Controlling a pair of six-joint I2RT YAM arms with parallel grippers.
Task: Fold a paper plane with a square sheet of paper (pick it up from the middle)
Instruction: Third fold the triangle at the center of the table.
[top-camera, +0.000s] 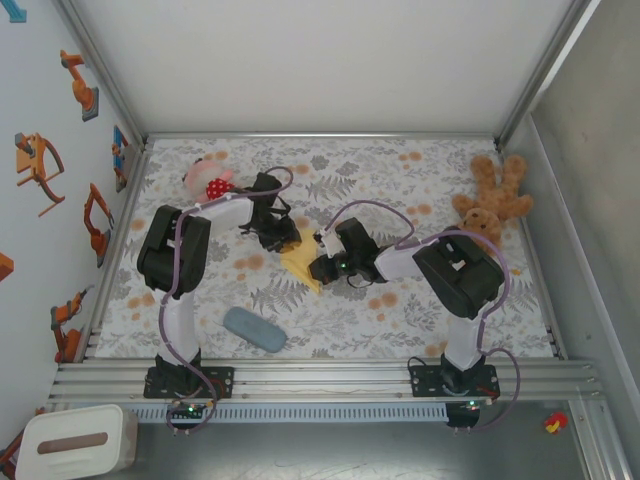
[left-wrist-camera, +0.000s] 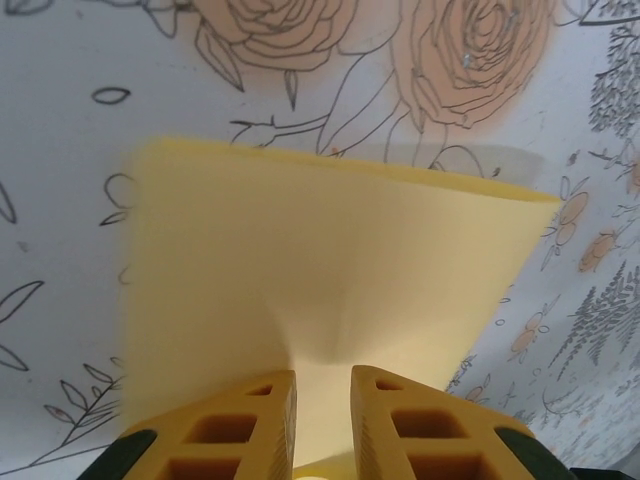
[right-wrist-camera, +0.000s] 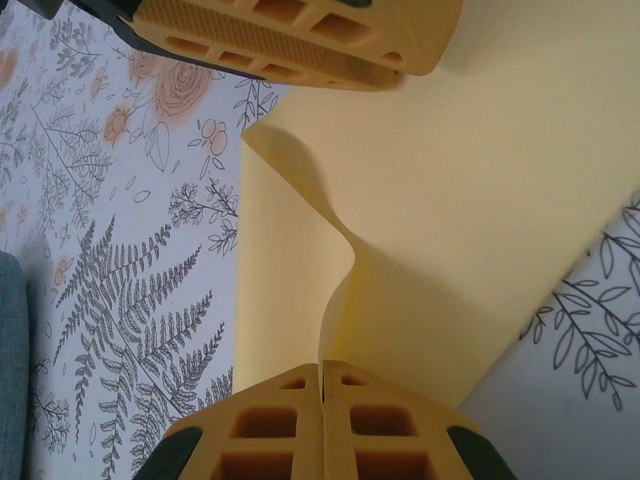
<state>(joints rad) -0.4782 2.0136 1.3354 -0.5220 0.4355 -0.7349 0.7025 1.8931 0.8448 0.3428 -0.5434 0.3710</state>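
The square sheet of paper (top-camera: 301, 262) is plain yellow and sits mid-table between both grippers. In the left wrist view the sheet (left-wrist-camera: 330, 250) is raised off the floral cloth and funnels into a pucker between my left gripper (left-wrist-camera: 323, 372) fingers, which stand a narrow gap apart with no paper pinched in it. In the right wrist view my right gripper (right-wrist-camera: 322, 365) is shut tight on a curled-up edge of the sheet (right-wrist-camera: 480, 200), and the left gripper's fingers (right-wrist-camera: 300, 45) press on the far side. From above, the left gripper (top-camera: 275, 238) and right gripper (top-camera: 322, 268) flank the sheet.
A grey-blue oblong pad (top-camera: 254, 329) lies near the front left, well in from the left edge (right-wrist-camera: 8, 360). A brown teddy bear (top-camera: 492, 200) sits at the back right, and a pink and red toy (top-camera: 210, 182) at the back left. A white box (top-camera: 75, 442) stands off the table.
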